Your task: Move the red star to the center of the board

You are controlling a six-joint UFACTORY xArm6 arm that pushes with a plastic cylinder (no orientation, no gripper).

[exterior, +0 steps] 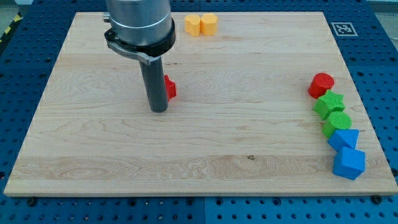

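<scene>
The red star (170, 88) lies left of the board's middle, mostly hidden behind my rod, so only its right part shows. My tip (159, 110) rests on the wooden board (205, 137), just to the view's left of and slightly below the star, close to it or touching it.
Two yellow blocks (201, 24) sit side by side at the board's top edge. Down the right side run a red cylinder (321, 84), a green star (329, 104), a green cylinder (336, 123), and two blue blocks (344, 138), (349, 163). A marker tag (342, 28) is at the top right corner.
</scene>
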